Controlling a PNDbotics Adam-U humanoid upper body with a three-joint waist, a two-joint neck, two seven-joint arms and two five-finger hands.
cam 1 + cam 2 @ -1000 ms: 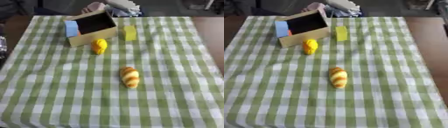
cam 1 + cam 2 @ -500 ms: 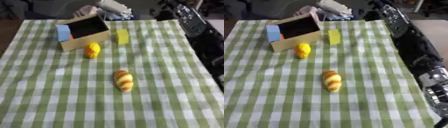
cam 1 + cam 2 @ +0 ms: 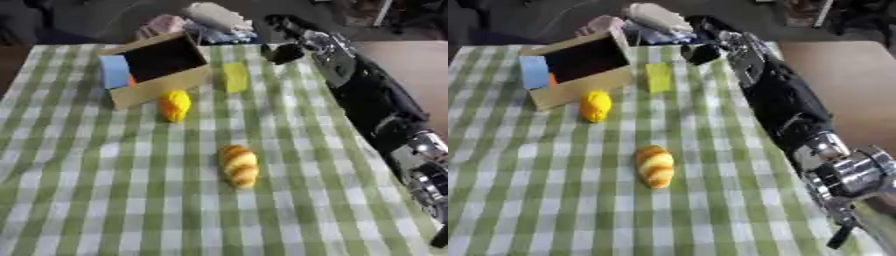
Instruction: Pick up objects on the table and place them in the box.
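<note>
One box (image 3: 157, 70) – three objects outside.

Probably a robot test room rather than a home. A green-checked tablecloth (image 3: 131, 190) covers the table, crumpled cloths (image 3: 206, 22) lie heaped at its far edge, and dark equipment (image 3: 411, 15) stands behind.

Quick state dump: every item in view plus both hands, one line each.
Box: upright, opening faces up, blue and orange things inside.
Yellow block: on the cloth right of the box, not picked.
Yellow toy: on the cloth in front of the box, not picked.
Bread: lying mid-table, untouched.
Right hand: at the far edge of the table, holding nothing visible; finger pose unclear.
Left hand: not in view.
</note>
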